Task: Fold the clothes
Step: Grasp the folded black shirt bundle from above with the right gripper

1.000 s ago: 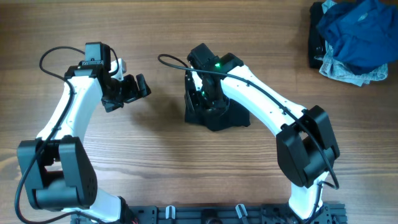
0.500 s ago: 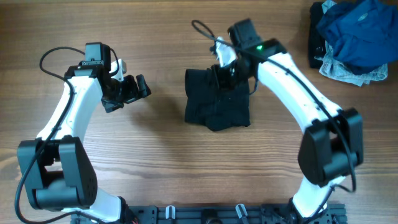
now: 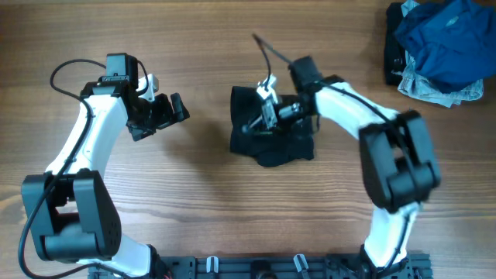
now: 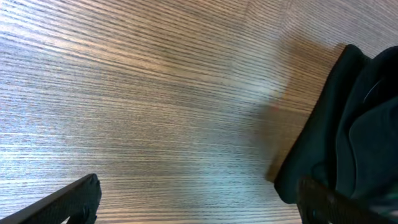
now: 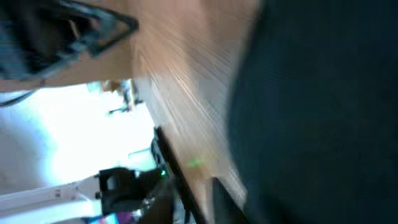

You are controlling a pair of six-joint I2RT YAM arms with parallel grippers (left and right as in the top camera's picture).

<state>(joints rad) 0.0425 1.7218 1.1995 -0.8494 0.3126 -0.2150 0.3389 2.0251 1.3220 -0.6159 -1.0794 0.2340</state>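
A black folded garment [image 3: 273,147] lies in a small square at the table's centre. My right gripper [image 3: 260,120] is low over its upper half, turned on its side. The right wrist view is blurred, with the black garment [image 5: 323,112] filling its right side, so I cannot tell how the jaws stand. My left gripper [image 3: 161,116] hovers open and empty over bare wood left of the garment. In the left wrist view the gripper [image 4: 199,205] has its fingers wide apart, and the black garment [image 4: 354,124] lies at the right edge.
A heap of blue and grey clothes [image 3: 438,46] lies at the table's far right corner. The wooden table [image 3: 155,209] shows bare wood around the folded garment. The arm bases stand along the near edge.
My right arm is still over the garment's upper half. Its wrist has rolled over. The left arm has not moved.
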